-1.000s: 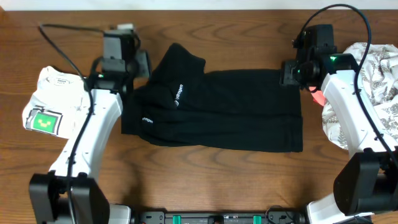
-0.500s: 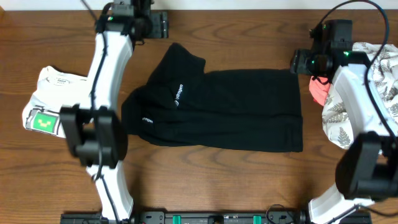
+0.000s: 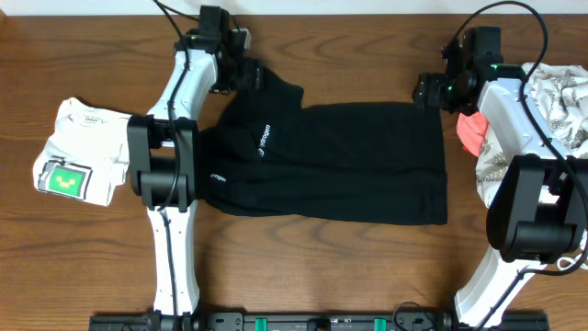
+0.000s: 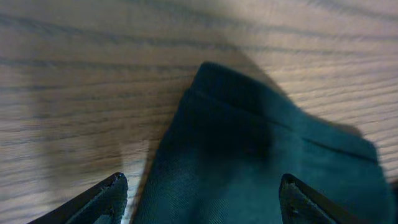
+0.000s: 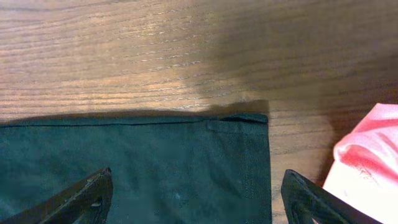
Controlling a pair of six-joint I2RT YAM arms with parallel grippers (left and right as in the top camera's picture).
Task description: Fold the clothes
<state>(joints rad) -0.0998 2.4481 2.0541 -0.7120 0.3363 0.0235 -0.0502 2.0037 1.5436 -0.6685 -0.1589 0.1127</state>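
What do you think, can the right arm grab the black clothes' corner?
Probably yes. The right gripper hangs open just above the far corner of the black garment, with nothing between them. The pink cloth lies off to the side, clear of that corner.

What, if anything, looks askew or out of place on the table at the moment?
The black garment lies unevenly: its far left corner juts out at an angle, and the left side is bunched in slanting folds, while the right edge is straight.

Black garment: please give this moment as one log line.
black soft-fabric garment: lying flat; left claw: open over corner; right claw: open over corner
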